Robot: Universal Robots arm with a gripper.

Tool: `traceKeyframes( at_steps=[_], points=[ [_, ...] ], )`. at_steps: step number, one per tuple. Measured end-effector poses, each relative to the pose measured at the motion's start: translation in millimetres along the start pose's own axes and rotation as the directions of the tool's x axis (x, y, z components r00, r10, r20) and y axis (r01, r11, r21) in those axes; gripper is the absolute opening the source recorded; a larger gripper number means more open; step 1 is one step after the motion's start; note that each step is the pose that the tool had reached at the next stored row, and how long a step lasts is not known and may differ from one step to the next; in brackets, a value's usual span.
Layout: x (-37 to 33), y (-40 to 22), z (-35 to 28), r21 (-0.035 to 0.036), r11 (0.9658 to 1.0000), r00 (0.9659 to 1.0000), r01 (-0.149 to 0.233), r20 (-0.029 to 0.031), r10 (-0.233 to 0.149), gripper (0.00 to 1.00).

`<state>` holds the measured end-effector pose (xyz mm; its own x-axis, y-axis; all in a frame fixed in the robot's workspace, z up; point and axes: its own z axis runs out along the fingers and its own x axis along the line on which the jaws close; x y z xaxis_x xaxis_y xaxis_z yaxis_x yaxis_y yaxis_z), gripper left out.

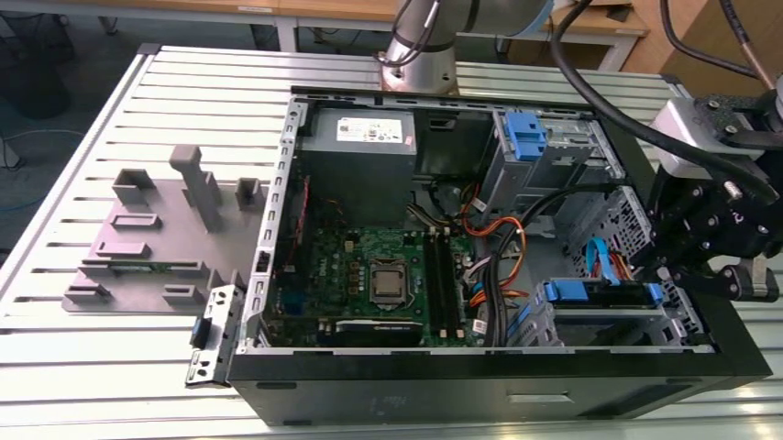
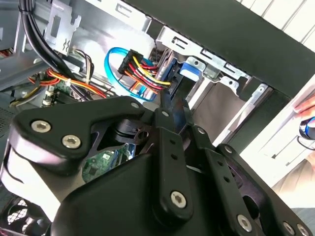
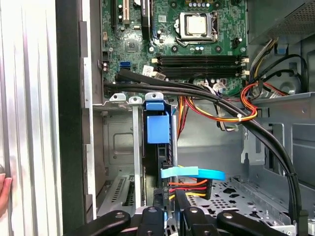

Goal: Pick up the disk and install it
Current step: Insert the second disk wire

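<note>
Disk inside the drive bay

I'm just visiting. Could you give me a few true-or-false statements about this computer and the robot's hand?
1. The computer case lies open, its motherboard showing. True.
2. The disk lies outside the case. False: it stands in the drive cage inside the case.
3. The hand hovers over the motherboard. False: it is at the drive cage.
4. A blue cable runs beside the disk. True.
</note>
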<state>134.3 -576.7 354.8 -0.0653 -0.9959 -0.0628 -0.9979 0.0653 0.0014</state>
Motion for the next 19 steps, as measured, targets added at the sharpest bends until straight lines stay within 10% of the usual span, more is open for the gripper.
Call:
traceKeyframes(
  at_steps=[19],
  points=[
    [0.5, 7.8, -2.2, 0.0047, 0.9998, 0.9998, 0.019, 0.0069, -0.019, 0.24]
  ],
)
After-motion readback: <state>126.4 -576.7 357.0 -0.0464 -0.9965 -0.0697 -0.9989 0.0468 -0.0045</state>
